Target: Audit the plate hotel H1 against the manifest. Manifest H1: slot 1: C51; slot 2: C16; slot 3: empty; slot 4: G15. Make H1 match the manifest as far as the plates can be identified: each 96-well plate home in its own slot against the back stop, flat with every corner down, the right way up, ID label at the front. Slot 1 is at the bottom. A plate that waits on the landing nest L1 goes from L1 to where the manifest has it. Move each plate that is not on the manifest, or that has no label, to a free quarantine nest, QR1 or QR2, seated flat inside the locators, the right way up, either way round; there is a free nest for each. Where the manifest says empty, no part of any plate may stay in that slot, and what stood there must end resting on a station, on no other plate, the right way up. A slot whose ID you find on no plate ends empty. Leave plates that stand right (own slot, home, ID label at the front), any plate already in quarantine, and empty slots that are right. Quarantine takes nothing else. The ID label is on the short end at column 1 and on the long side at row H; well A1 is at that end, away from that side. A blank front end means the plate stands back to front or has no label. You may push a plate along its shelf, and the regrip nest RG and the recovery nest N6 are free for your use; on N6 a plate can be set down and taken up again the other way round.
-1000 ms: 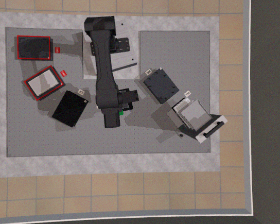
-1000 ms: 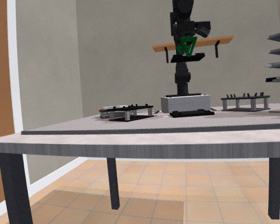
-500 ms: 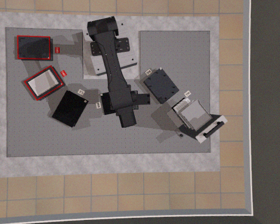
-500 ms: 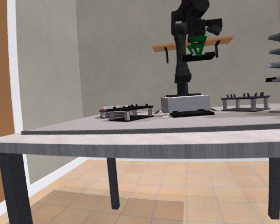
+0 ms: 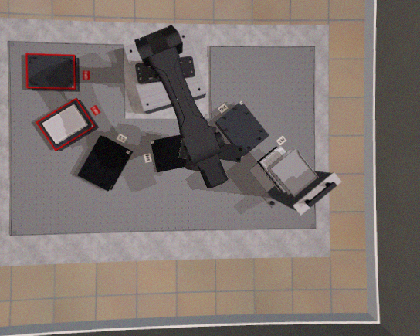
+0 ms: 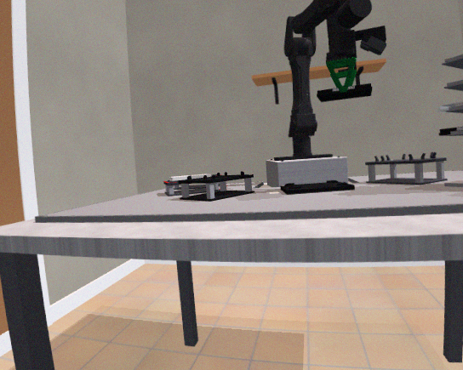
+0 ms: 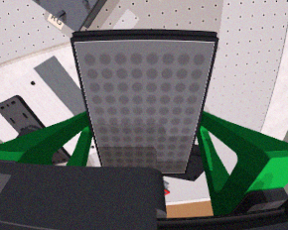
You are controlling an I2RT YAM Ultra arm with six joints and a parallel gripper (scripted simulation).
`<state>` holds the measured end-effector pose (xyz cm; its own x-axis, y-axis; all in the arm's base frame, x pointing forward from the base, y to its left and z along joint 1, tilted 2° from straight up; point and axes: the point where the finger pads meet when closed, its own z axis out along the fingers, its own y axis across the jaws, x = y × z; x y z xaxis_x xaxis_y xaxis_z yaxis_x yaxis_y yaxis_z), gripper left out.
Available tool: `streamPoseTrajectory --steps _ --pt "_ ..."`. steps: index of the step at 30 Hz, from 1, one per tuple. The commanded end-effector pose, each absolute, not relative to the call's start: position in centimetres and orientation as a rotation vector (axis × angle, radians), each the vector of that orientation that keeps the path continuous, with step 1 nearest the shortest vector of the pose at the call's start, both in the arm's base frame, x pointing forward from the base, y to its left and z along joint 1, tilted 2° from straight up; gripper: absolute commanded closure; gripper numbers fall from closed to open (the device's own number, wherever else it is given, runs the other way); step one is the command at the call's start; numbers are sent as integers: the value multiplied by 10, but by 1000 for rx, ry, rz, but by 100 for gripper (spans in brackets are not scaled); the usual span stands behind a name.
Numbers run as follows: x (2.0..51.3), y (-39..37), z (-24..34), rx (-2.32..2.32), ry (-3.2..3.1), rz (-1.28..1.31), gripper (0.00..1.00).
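My gripper (image 7: 144,116) has its green fingers closed on the two long sides of a 96-well plate (image 7: 145,98). The plate is black-framed with a grey well grid, and no ID label shows on it. In the side view the gripper (image 6: 343,77) holds the plate (image 6: 344,93) level, high above the table and to the right of the arm's base. From above the arm (image 5: 194,132) hides the gripper and most of the plate. The hotel H1 (image 5: 295,174) stands at the right with plates on its shelves (image 6: 461,103).
Quarantine nest QR1 (image 5: 51,71) is red-framed and holds nothing. QR2 (image 5: 65,123) holds a pale plate. The landing nest L1 (image 5: 105,162) is black. N6 (image 5: 167,153) sits beside the arm. The regrip nest RG (image 5: 242,127) lies between the arm and the hotel.
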<state>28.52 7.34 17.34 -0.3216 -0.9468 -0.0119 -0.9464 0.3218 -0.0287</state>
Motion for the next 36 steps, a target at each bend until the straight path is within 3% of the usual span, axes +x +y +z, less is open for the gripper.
streamPoseTrajectory --steps 1,36 --pt "287 80 180 -1677 2599 -33 14" --pt "265 177 180 -1101 2886 -11 14"
